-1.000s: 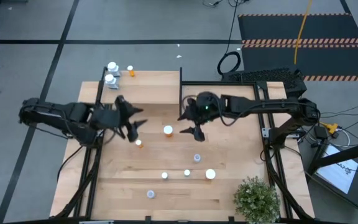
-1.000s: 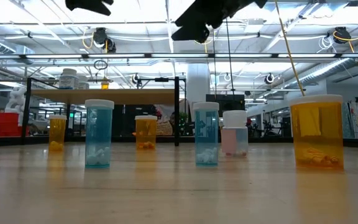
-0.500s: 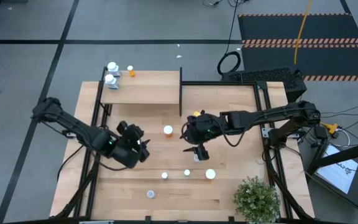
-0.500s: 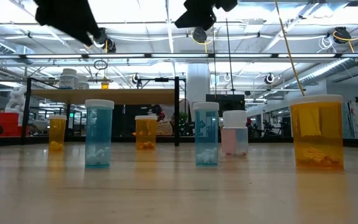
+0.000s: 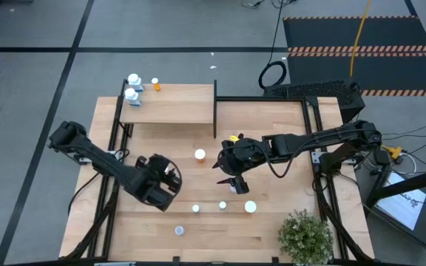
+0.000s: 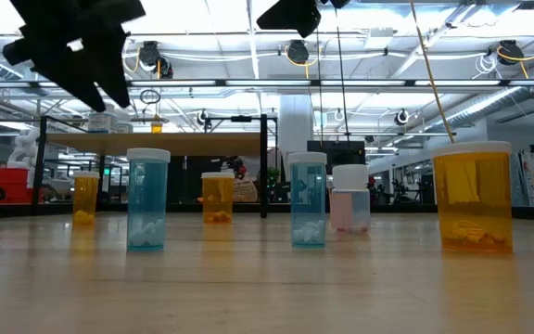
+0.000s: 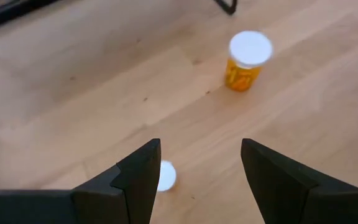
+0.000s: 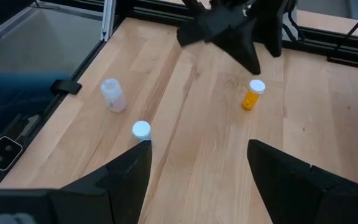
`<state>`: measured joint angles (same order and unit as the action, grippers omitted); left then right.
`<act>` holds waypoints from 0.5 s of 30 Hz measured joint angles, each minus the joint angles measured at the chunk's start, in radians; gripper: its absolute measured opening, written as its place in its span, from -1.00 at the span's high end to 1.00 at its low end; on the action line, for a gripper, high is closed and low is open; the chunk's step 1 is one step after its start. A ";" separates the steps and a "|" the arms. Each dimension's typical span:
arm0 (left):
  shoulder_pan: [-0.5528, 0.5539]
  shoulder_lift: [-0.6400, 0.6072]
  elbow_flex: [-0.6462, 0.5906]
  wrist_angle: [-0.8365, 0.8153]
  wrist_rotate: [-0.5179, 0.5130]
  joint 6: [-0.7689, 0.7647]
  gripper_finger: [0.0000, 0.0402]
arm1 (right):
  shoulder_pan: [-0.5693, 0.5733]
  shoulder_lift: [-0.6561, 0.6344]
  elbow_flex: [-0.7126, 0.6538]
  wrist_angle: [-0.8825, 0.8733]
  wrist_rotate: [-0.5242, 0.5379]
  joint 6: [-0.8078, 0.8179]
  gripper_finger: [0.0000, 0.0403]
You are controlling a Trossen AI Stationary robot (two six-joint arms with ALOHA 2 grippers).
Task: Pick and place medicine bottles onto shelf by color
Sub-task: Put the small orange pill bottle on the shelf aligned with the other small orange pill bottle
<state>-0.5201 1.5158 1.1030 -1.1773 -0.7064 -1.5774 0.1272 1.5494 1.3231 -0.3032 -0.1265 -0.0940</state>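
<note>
Left gripper [image 5: 170,179] moved nearer, fingers apart, right gripper [image 5: 228,179] hovering

Three bottles [image 5: 133,79] stand on the one shelf [image 5: 176,111]: two white, one orange. Seen level across the counter [image 6: 267,288], six more stand there: three orange, two blue, one whitish. There are two arms, with a left pincer [image 7: 197,149] and a right pincer [image 8: 197,149]. One potted plant [image 5: 304,235].
</note>
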 joint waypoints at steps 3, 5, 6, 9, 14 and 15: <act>0.011 0.030 0.000 -0.003 0.027 -0.076 -0.12 | 0.000 0.000 0.000 0.000 0.000 0.000 -0.28; 0.017 0.049 0.000 -0.005 0.054 -0.129 -0.12 | 0.000 0.000 0.000 0.001 0.000 0.000 -0.28; 0.018 0.059 0.000 -0.005 0.061 -0.153 -0.12 | 0.000 0.000 0.000 0.003 0.000 0.000 -0.28; 0.019 0.087 0.000 -0.006 0.069 -0.222 -0.12 | 0.000 0.000 0.000 0.013 0.000 -0.002 -0.28; 0.019 0.124 0.000 -0.041 0.086 -0.281 -0.12 | 0.000 0.000 0.000 0.030 -0.004 -0.015 -0.28; 0.019 0.131 -0.001 -0.057 0.087 -0.290 -0.12 | 0.000 0.000 0.000 0.033 -0.004 -0.020 -0.28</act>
<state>-0.5014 1.6468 1.1022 -1.2340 -0.6193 -1.8672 0.1272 1.5497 1.3231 -0.2705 -0.1303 -0.1140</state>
